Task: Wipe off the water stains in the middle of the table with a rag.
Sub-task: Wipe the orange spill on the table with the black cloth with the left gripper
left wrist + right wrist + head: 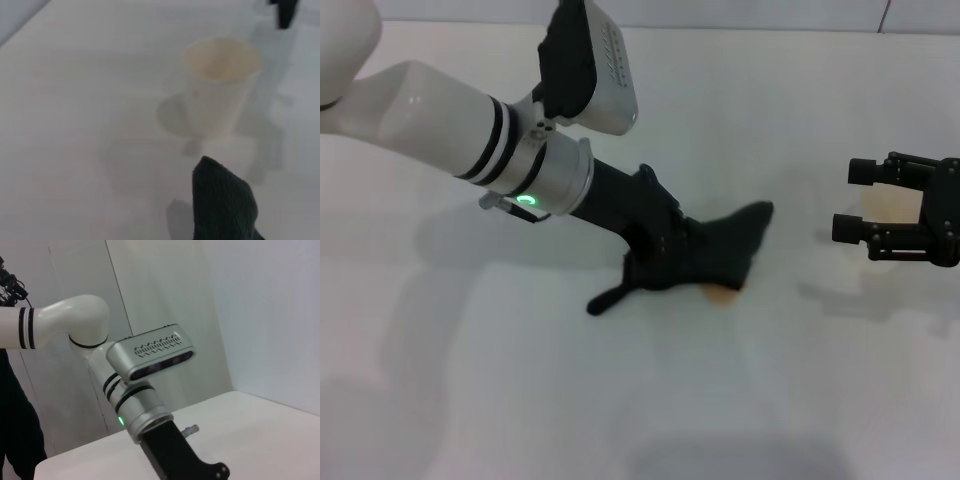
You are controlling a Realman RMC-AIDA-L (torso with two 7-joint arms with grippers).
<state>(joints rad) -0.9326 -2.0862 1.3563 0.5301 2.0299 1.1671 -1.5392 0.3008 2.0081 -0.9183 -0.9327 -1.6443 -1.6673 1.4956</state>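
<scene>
Mid-frame in the head view, the dark green-black soft cloth rag (720,255) is pressed onto the white smooth desk (520,400) by the left gripper (665,262), fingers clamped on it. It is judged limp and light, best held bunched. The orange-tan stain (723,293) peeks out at its lower edge. At right, the right gripper (855,200) hovers, fingers apart, before a translucent whitish plastic cup (220,85).

The white table (520,400) carries the dark rag (720,250) at its middle, partly covering the water stains (722,293); a cup (220,85) stands right.

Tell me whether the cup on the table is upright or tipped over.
Upright. In the left wrist view the cup stands on the table with its open rim facing up, beyond the tip of the rag.
</scene>
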